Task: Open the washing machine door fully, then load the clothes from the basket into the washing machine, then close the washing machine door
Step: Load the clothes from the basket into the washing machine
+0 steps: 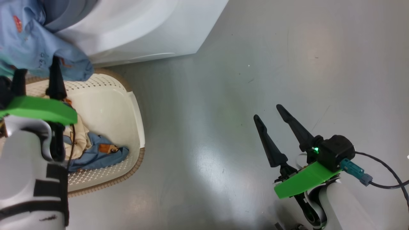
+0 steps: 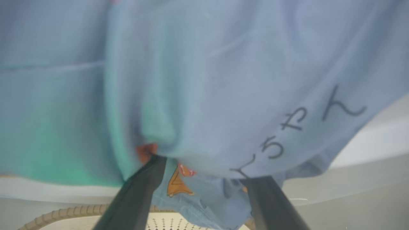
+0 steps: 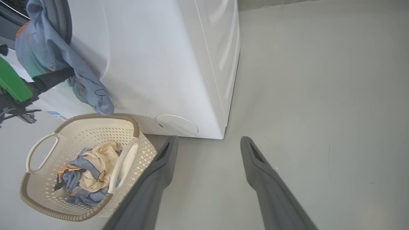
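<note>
A light blue garment (image 1: pixel 28 41) with orange prints hangs out of the washing machine (image 1: pixel 143 28) mouth, down over the basket (image 1: pixel 137 111). My left gripper (image 1: pixel 36 75) is right under its hem and open. In the left wrist view the cloth (image 2: pixel 223 80) drapes onto both spread fingertips (image 2: pixel 156 161), not pinched. More clothes (image 3: pixel 92 166), blue and cream, lie in the basket (image 3: pixel 83 217). My right gripper (image 1: pixel 267 111) hovers open over bare floor, right of the basket. The washing machine door is out of view.
The washer's white side wall (image 3: pixel 153 64) and round service flap (image 3: pixel 176 125) face the right gripper (image 3: pixel 208 138). Grey floor (image 1: pixel 287 64) stretches to the right of the machine. A dark cable (image 1: pixel 383 169) trails from the right wrist.
</note>
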You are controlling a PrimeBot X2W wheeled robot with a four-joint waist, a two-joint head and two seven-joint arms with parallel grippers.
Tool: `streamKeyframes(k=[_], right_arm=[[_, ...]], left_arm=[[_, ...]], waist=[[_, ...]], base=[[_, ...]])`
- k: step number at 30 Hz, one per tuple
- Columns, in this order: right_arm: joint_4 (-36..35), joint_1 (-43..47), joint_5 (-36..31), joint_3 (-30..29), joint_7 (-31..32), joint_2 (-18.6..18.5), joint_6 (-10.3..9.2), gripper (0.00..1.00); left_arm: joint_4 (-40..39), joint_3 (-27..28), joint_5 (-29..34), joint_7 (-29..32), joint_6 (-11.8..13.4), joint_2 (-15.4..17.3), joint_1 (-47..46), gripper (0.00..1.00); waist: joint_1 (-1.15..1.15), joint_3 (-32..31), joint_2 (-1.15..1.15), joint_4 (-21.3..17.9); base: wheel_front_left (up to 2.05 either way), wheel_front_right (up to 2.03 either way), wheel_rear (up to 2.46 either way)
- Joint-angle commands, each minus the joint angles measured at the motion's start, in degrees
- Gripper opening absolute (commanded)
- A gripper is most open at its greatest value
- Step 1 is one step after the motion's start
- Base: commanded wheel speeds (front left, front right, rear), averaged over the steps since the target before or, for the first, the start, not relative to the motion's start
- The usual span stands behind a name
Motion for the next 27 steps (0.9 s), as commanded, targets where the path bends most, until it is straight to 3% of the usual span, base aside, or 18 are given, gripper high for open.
streamKeyframes(k=[1, 3, 8, 16, 27], right_arm=[[-1.33, 0.59, -0.12, 1.15, -0.68, 0.46, 0.35, 1.00], [-1.23, 0.56, -0.12, 1.02, -0.68, 0.47, 0.35, 1.00], [-0.84, 0.38, -0.12, 0.93, -0.68, 0.56, 0.35, 1.00], [-0.41, 0.62, 0.46, 0.74, -0.68, 0.41, 0.35, 1.00], [0.26, 0.91, 1.44, 1.93, -0.68, 0.75, 0.35, 1.00]], left_arm=[[-0.52, 1.15, -1.47, -0.36, -0.32, 2.28, -1.16, 0.96], [-0.39, 1.23, -2.80, -0.36, -0.48, 2.39, -2.15, 0.52], [-2.16, -1.56, -5.17, -0.36, -0.62, 3.32, -2.41, 0.02], [-8.38, -4.44, -5.32, -0.36, -0.64, 3.95, 2.24, 0.00], [-15.69, -2.65, -1.69, -0.36, -0.64, 4.08, 7.32, 0.00]], waist=[[0.00, 0.34, 0.00, -0.17], [0.00, 0.40, 0.00, -0.13], [0.00, -0.16, 0.00, 0.19], [0.00, -2.85, 0.00, 1.62], [0.00, -6.36, 0.00, 2.63]], base=[[0.00, 0.00, 0.00], [0.00, 0.00, 0.00], [0.00, 0.00, 0.00], [0.00, 0.00, 0.00], [0.00, 0.00, 0.00]])
